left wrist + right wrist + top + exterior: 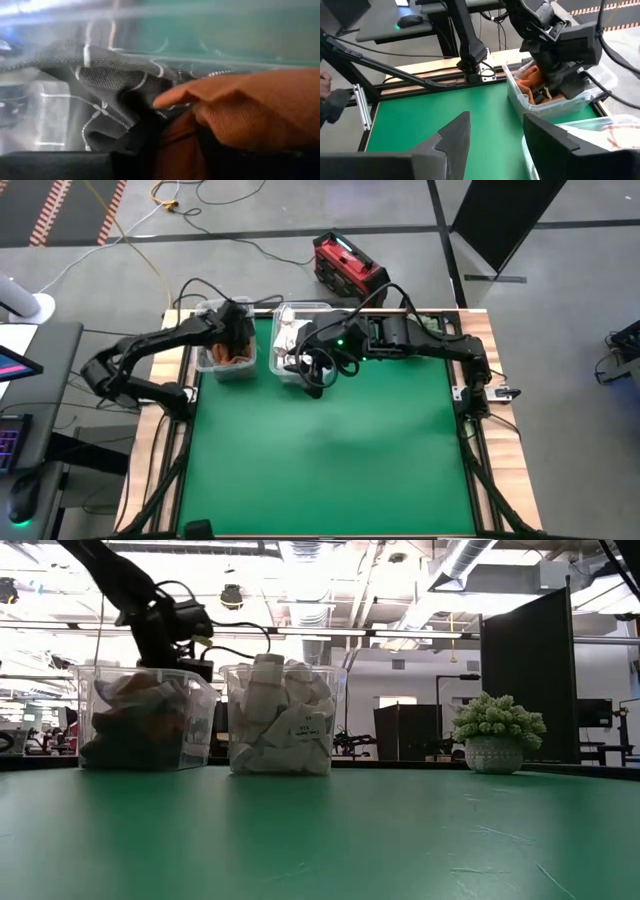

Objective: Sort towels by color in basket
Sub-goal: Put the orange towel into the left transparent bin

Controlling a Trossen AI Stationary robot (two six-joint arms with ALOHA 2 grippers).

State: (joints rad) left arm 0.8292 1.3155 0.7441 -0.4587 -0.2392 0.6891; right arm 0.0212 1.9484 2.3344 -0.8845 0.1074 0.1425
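The left gripper [234,338] is down inside the left bin [147,723] among rust-orange [260,110] and dark grey towels [107,80]; I cannot tell whether its jaws are gripping. The right gripper [492,137] hangs empty with jaws apart beside the bin of white towels [282,720].

Clear glossy plastic bins [145,720]; woven matt cloth towels [250,110], rust-orange and dark grey checked; matt green table mat [330,450] with pale wood edging [150,470].

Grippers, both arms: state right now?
Left gripper: down in the clear plastic bin of dark and rust-orange towels; grip cannot be told.
Right gripper: open, holding nothing.
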